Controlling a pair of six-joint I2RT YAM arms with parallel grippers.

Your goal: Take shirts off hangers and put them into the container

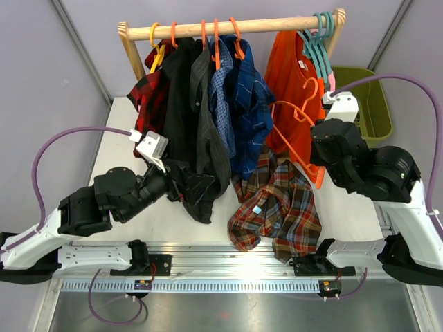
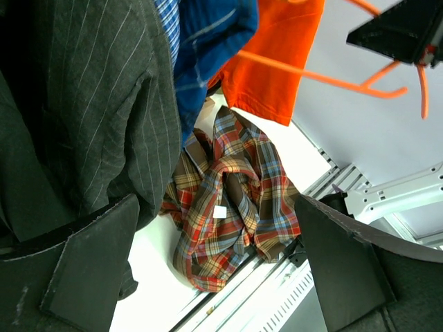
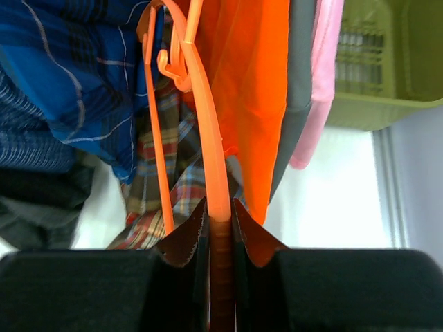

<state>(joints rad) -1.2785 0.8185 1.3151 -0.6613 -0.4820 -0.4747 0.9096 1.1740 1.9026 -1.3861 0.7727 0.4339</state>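
Right end effector (image 3: 220,213) clamps the bare hanger (image 3: 208,138), clear of the rail. Plaid shirt (image 1: 277,207) lies on the worktop (image 1: 166,232) at 6 o'clock, not yet in the basket (image 1: 377,111) at 2 o'clock. Left end effector (image 2: 218,266) gapes wide, likely readying a grasp.

we log: hanging rail (image 1: 263,26) – bare smooth wood | orange hanger (image 3: 211,159) – glossy smooth plastic | plaid shirt (image 2: 242,200) – matt woven cloth | grey shirt (image 2: 97,104) – matt pinstriped cloth | basket (image 3: 374,114) – olive plastic, dull sheen | mounting track (image 1: 235,259) – brushed metal
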